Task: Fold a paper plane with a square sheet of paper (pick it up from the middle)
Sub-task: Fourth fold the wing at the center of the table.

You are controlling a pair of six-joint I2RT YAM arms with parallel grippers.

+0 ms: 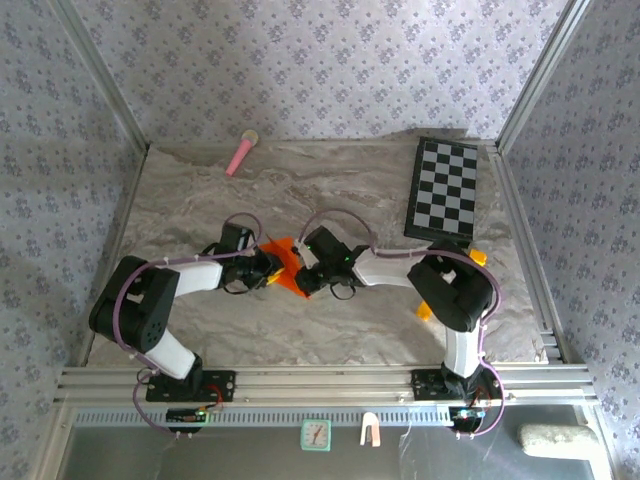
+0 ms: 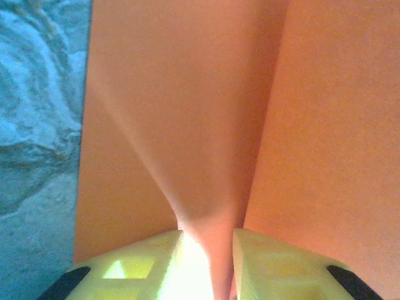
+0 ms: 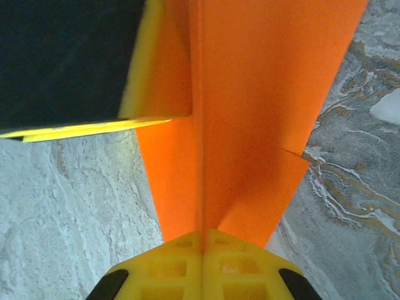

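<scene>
Dead centre of the top view, the paper plane (image 1: 285, 251) sits between both grippers: left gripper (image 2: 207, 240) is closing on a raised fold, right gripper (image 3: 202, 237) is closed tight on the centre ridge. Feather-light, floppy, probably tears easily, so I'd grab creases, not flaps.

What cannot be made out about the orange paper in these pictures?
1. Top external: the orange paper is partly covered by the left gripper and right gripper; its folds are too small to read.
2. Left wrist: the paper's far end runs off the top and right edges.
3. Right wrist: its far end is cut off by the top edge, and the left gripper's finger hides the upper left part.
</scene>
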